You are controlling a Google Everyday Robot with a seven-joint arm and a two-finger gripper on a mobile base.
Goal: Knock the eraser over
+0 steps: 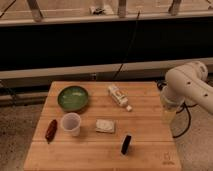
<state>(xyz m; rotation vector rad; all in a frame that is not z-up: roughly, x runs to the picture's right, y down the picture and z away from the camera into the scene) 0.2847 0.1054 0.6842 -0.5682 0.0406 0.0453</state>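
Observation:
The eraser [126, 144] is a small black block standing upright near the front edge of the wooden table [145, 125], right of centre. The white arm [189, 82] reaches in from the right. Its gripper [168, 112] hangs as a pale yellowish shape over the table's right edge. That puts it to the right of the eraser and further back, well apart from it.
A green bowl [73, 97] sits at the back left. A white bottle [118, 95] lies on its side at the back centre. A clear cup [71, 123], a flat white packet [105, 126] and a dark red elongated object [51, 130] stand left of the eraser.

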